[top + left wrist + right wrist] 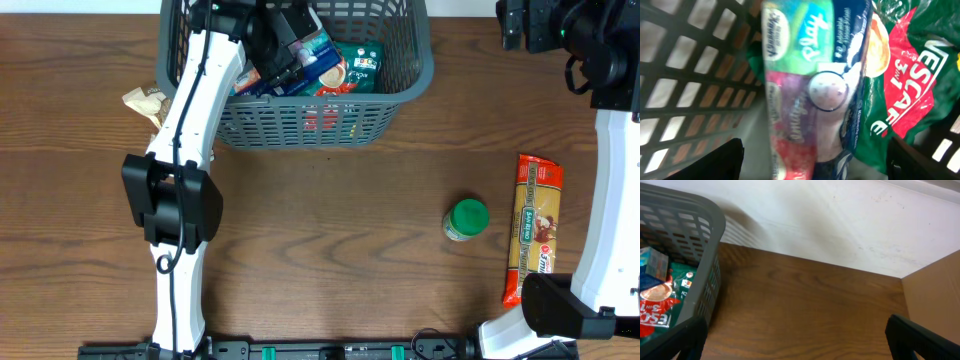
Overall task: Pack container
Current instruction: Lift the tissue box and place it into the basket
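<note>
The dark grey slatted basket [400, 110] stands at the table's far edge, left of centre. Inside it lie a multicoloured tissue pack [310, 62] and a green and red Nescafe packet [355, 68]. My left gripper [280, 40] reaches down into the basket. In the left wrist view its fingers [815, 155] are spread wide on either side of the tissue pack [810, 85], not closed on it, with the Nescafe packet [905, 75] to the right. My right gripper [525, 25] hovers open and empty at the far right, above bare table [795, 330] beside the basket [705, 235].
A long pasta packet [533, 225] lies at the right, with a green-lidded jar [466, 220] just left of it. A small beige packet [145, 100] lies left of the basket. A white wall and a cardboard panel [935, 295] stand behind the table.
</note>
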